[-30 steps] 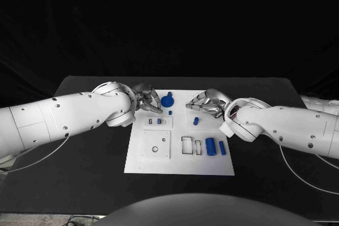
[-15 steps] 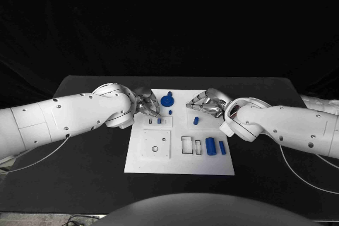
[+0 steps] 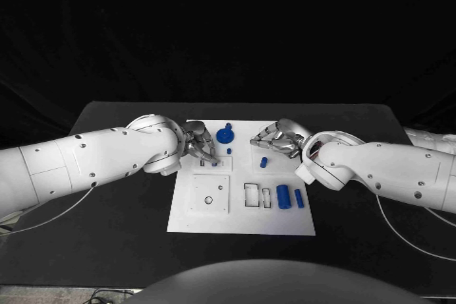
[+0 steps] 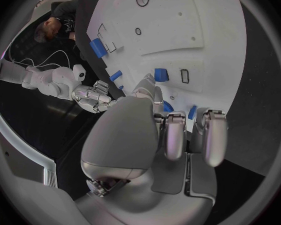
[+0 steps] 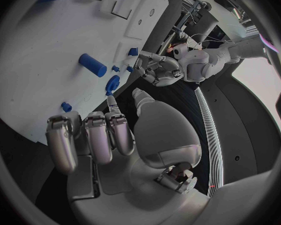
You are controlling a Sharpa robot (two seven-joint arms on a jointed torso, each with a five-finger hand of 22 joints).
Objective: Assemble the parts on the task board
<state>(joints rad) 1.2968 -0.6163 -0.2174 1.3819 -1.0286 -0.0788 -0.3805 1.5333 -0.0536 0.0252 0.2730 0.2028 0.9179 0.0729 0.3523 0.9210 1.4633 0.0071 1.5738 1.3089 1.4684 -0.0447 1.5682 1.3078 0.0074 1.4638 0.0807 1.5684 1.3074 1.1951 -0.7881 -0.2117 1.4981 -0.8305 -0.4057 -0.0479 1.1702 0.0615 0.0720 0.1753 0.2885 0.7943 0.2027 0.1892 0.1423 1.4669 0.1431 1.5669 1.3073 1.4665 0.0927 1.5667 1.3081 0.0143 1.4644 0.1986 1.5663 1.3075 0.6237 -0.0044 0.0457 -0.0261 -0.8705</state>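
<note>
The white task board (image 3: 242, 219) lies mid-table. On it are a blue round knob (image 3: 225, 135), a small blue peg (image 3: 263, 162), a blue cylinder (image 3: 283, 196) and a thin blue bar (image 3: 299, 198). My left hand (image 3: 201, 148) hovers over the board's far left corner, fingertips reaching down to the small raised block (image 3: 212, 163) that has a blue piece (image 4: 161, 74) in it. It holds nothing. My right hand (image 3: 275, 138) hangs over the far right corner, fingers loosely bent and apart, empty. The right wrist view shows the cylinder (image 5: 92, 65), the knob (image 5: 112, 82) and my left hand (image 5: 156, 69).
A square raised plate with a small hole (image 3: 209, 200) sits on the board's near left. Outlined slots (image 3: 253, 194) lie beside the cylinder. Black table (image 3: 114, 218) surrounds the board on all sides.
My left hand has moved slightly nearer along the board's left side, still at the small raised block. The right hand has stayed where it was.
</note>
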